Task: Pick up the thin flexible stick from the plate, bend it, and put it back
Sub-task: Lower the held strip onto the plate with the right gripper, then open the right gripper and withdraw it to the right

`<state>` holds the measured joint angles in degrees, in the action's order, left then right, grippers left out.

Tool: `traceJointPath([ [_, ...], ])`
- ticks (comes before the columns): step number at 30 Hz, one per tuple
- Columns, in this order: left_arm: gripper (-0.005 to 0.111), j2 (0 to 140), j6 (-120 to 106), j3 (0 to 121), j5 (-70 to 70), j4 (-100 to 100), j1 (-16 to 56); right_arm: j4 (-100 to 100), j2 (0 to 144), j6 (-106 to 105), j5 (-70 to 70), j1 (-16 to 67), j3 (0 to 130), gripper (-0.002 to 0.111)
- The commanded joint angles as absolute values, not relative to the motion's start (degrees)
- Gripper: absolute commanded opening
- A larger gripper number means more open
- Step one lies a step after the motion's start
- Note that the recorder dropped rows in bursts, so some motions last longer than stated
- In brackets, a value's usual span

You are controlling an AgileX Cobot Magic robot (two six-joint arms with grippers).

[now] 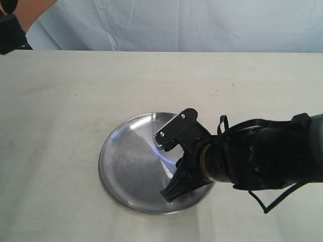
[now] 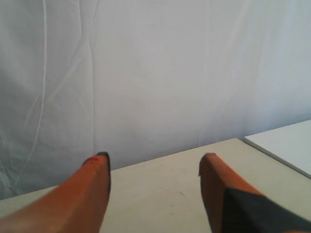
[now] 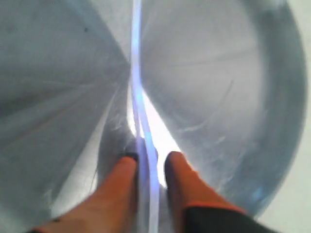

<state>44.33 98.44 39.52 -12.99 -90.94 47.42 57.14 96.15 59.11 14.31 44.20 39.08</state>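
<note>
The round silver plate [image 1: 123, 164] lies on the table in front of the middle. Across it runs the thin translucent stick [image 1: 164, 154], glowing bluish white. My right gripper [image 1: 169, 166] is down over the plate's right half. In the right wrist view the stick [image 3: 137, 82] passes straight between the orange fingertips of the right gripper [image 3: 151, 158], over the plate [image 3: 218, 73]. It rests against one finger, with a narrow bright gap to the other, so the jaws are not closed on it. My left gripper [image 1: 10, 20] hangs open and empty at the far left corner.
The pale table top [image 1: 60, 101] spreads round the plate, with a white cloth backdrop [image 1: 176, 22] behind it. The left wrist view shows the left gripper [image 2: 154, 158] above the table, the backdrop, and a white board [image 2: 286, 143] off to one side.
</note>
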Motion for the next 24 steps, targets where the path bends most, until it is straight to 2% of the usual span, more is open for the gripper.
traceJointPath([
  [1,0.053,43.9,98.38,39.18,-13.18,-89.66,47.53,57.79,96.25,59.2,16.78,43.94,41.76,0.056],
  [3,0.053,43.9,98.38,39.18,-13.18,-89.48,47.53,57.17,96.25,59.2,18.6,43.94,42.8,0.066],
  [5,0.053,43.9,98.38,39.18,-13.18,-89.48,47.53,55.57,96.12,59.2,22.03,44.04,43.78,0.065],
  [7,0.053,43.9,98.38,39.1,-13.72,-89.51,47.53,53.27,95.25,59.2,27.47,44.04,44.36,0.06],
  [9,0.053,43.9,98.38,39.1,-14.91,-89.51,47.53,52.72,93.64,58.8,31.92,44.04,44.46,0.05],
  [15,0.053,43.9,98.38,39.1,-16.94,-89.51,47.53,46.0,83.89,53.44,39.74,44.04,44.34,0.003],
  [16,0.053,43.9,98.38,39.1,-16.94,-89.51,47.53,44.25,81.55,52.59,39.99,44.04,44.34,-0.001],
  [24,0.053,43.9,98.38,39.1,-16.72,-89.51,47.53,36.79,65.47,50.89,41.68,44.04,44.34,-0.001],
])
